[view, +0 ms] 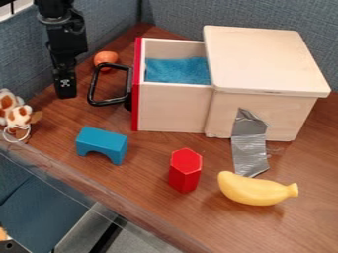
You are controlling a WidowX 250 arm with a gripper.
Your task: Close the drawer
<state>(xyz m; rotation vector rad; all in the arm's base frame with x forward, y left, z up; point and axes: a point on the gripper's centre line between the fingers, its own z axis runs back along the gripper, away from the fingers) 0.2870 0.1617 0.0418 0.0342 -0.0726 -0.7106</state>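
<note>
The gripper [64, 85] hangs at the upper left, left of the drawer's black handle [92, 89] and apart from it. The drawer [173, 106] is pulled out to the left of the light wooden box [264, 59], with its red front [137, 84] facing the gripper. A blue cloth-like piece [177, 70] lies inside the drawer.
An orange round object [105, 59] sits behind the handle. In front stand a blue arch block [101, 144] and a red hexagonal block [185, 170], with a yellow banana [256, 189] at right. A spotted plush toy [17, 112] lies at the left edge. Silver tape [250, 148] runs down the box.
</note>
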